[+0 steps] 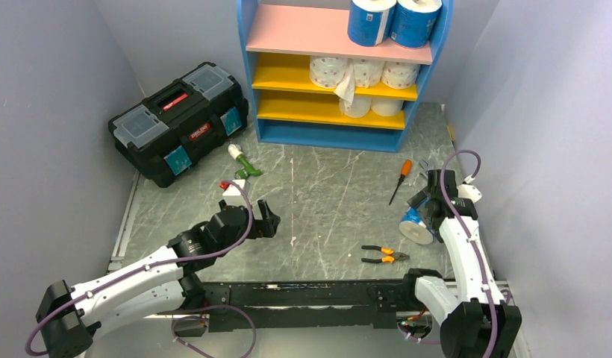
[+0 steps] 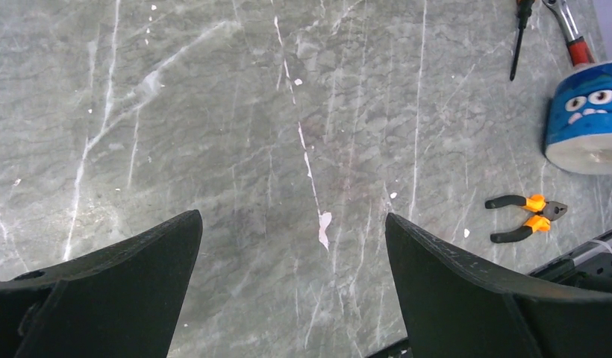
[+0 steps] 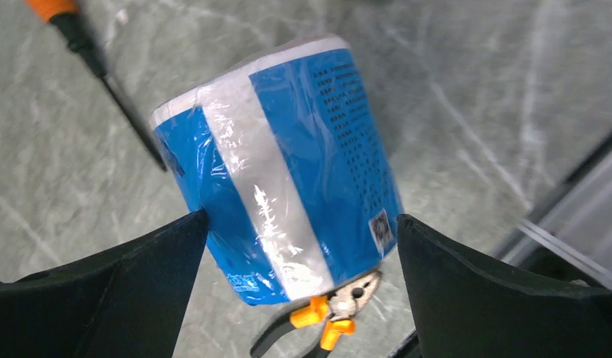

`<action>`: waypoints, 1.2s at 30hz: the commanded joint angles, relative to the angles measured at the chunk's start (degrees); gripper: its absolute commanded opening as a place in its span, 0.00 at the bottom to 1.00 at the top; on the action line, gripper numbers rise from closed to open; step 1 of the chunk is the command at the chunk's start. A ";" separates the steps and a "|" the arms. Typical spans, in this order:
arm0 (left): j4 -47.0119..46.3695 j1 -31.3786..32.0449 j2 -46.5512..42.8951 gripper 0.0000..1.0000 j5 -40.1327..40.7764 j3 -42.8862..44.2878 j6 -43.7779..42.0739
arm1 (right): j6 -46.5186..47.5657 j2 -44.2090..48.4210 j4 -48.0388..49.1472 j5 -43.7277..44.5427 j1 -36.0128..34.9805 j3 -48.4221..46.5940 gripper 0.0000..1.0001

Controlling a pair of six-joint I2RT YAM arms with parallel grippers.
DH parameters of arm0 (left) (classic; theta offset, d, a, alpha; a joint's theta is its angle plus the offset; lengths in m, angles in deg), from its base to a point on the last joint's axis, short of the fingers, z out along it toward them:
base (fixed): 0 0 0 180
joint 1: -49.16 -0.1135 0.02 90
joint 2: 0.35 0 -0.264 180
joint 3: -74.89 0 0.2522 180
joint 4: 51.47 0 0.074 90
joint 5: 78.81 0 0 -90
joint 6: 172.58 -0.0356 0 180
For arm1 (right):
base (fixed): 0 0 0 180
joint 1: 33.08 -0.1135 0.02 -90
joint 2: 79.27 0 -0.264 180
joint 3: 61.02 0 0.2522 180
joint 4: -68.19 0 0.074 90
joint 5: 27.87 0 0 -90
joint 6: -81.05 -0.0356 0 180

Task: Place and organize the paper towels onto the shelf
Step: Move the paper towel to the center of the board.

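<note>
Right claw [image 3: 299, 246] gapes wide around a blue-wrapped roll [image 3: 288, 164] lying on the tabletop [image 1: 325, 194], right side. Left claw [image 2: 292, 253] is spread apart over bare tabletop.

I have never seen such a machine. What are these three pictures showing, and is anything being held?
Two robot arms stand at the near edge of a grey marble-look table. The wide picture looks down from above; the other two come from cameras on each wrist.

The left gripper is open over bare table. The right gripper is open around a blue-wrapped paper towel roll; whether the fingers touch it is unclear.

At the back is a blue-framed shelf with a pink top board and yellow lower boards, already holding rolls. Also on the table: a black toolbox, orange-handled pliers and an orange-handled screwdriver.
</note>
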 commanded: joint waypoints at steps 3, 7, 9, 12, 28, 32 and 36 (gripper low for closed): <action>-3.32 0.25 1.27 0.99 -2.39 0.73 0.02 | 6.27 4.57 11.94 -13.30 -0.61 4.78 1.00; -3.99 0.32 3.19 0.99 -3.17 1.17 0.14 | 6.56 8.32 16.51 -19.33 -2.27 9.37 1.00; -4.37 0.33 4.37 0.99 -3.53 1.39 0.47 | 5.54 8.98 17.42 -20.90 -3.99 11.02 1.00; -4.63 0.65 6.29 0.99 -4.19 2.41 0.82 | 3.90 9.26 18.12 -19.60 -8.53 12.48 0.99; -4.00 3.51 10.91 0.99 -2.12 5.39 1.99 | -3.52 10.68 21.53 -17.00 -26.38 13.68 0.91; -5.15 3.62 11.54 0.99 -2.07 6.03 1.33 | -3.49 11.79 18.49 -15.39 -27.62 10.82 0.99; -8.55 3.59 12.75 0.99 -3.65 6.88 -1.13 | -0.50 14.02 15.55 -14.26 -27.65 6.18 1.00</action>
